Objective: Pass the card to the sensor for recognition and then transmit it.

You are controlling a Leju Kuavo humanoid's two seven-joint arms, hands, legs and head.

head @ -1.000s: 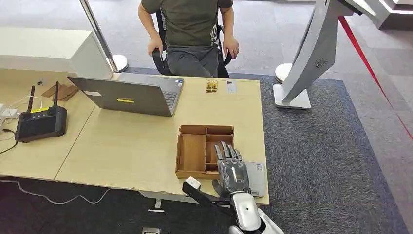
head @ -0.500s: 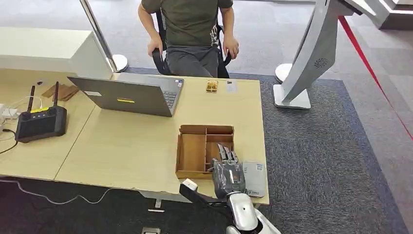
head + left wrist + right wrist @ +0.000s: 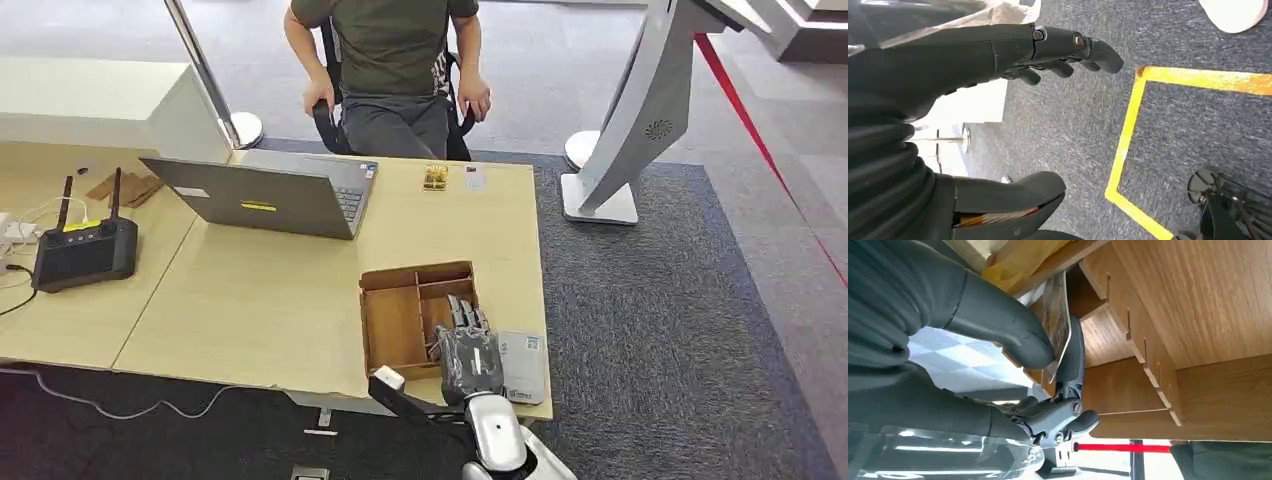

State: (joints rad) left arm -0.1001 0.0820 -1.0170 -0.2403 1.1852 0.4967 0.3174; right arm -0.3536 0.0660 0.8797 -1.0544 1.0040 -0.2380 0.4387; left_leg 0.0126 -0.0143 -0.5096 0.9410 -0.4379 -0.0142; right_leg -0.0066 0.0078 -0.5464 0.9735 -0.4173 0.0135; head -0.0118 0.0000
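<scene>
While pinched by R hand (image 3: 1048, 352): card (image 3: 1058, 315), print unreadable.

1. No words, brand names or numbers can be read anywhere.
2. A yellow label on the laptop (image 3: 258, 206) lid is too small to read.
3. Print on the card (image 3: 1058, 315) is blurred.

The right hand (image 3: 471, 358) has dark grey segmented fingers (image 3: 461, 313) on a glossy silver forearm. Close up, the left hand (image 3: 998, 100) shows a ribbed grey cover, small silver screws (at the finger hinges) and a thick thumb.
</scene>
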